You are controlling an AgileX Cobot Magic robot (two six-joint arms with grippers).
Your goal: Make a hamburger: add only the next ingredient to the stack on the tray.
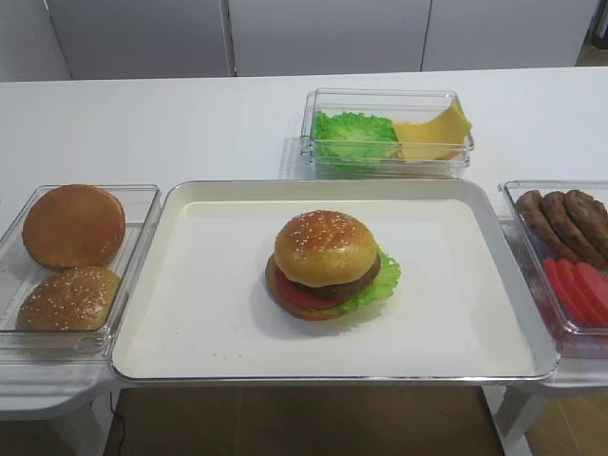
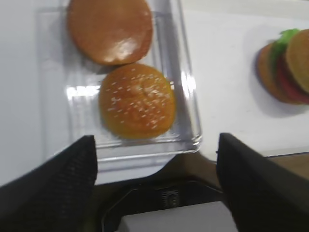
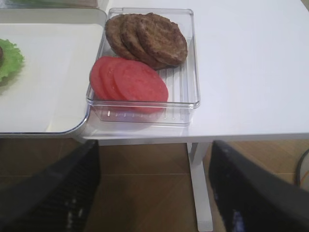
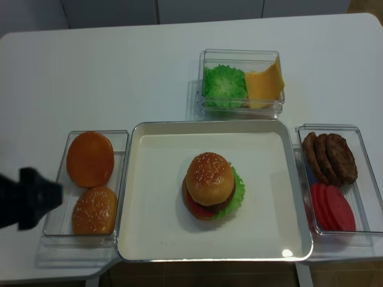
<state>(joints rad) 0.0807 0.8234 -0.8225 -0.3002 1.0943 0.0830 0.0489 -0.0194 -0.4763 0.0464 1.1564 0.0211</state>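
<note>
A sesame-seeded bun top (image 1: 323,245) sits on the stack (image 1: 328,290) of patty, tomato, lettuce and bun base in the middle of the cream tray (image 1: 190,313). Another seeded bun top (image 2: 137,100) lies in the clear left bin (image 1: 136,204), nearer me than a smooth brown bun (image 1: 74,225). My left gripper (image 2: 155,145) hovers open and empty over that bin's front edge, and shows as a dark shape (image 4: 36,197) left of the bin. My right gripper (image 3: 154,150) hangs open and empty in front of the table edge, nearer me than the right bin.
A clear bin (image 3: 190,72) right of the tray holds brown patties (image 3: 147,38) and red tomato slices (image 3: 130,79). Behind the tray another bin (image 1: 309,128) holds lettuce and cheese. A white table leg (image 3: 200,193) stands below the right bin.
</note>
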